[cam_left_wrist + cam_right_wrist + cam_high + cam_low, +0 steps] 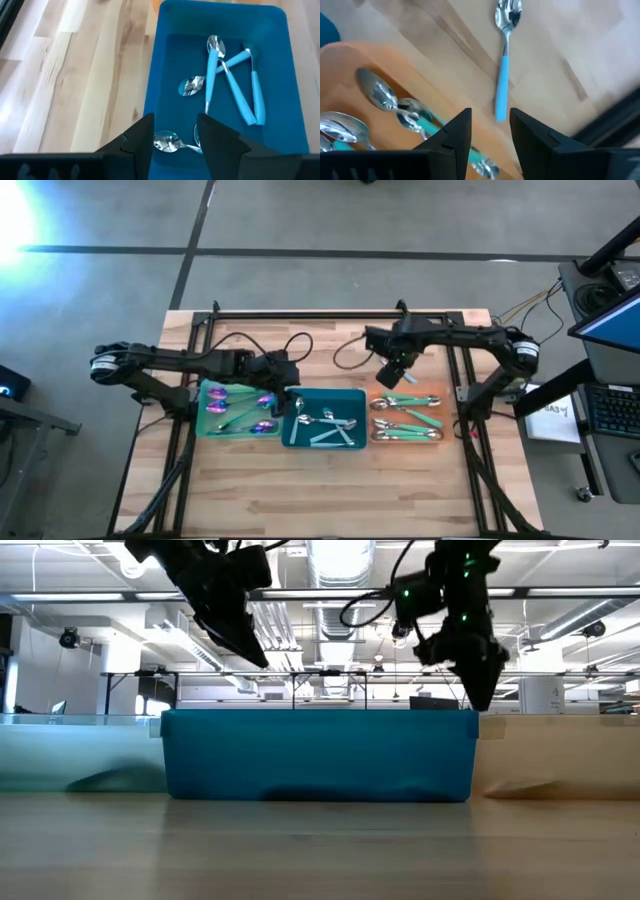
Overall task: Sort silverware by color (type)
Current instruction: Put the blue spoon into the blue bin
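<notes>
hovering over the far edge of the flat orange tray, near the table's right side, the right gripper has its two dark fingers apart and nothing between them; in its wrist view a silver spoon with a teal-blue handle lies alone on the bare light wooden table, just beyond the orange tray's rim, which suggests it is dropped short of the tray or waiting to be picked up. the orange tray already carries several teal-handled spoons. the left gripper hangs above the seam between the green tray and the middle teal-blue tray, its fingers also spread and empty, apparently lined up over a blue-handled silver spoon at that tray's left wall. the teal tray holds only blue-handled silver spoons, while the iridescent purple-pink spoons lie gathered in the green tray, so sorting looks partly done.
</notes>
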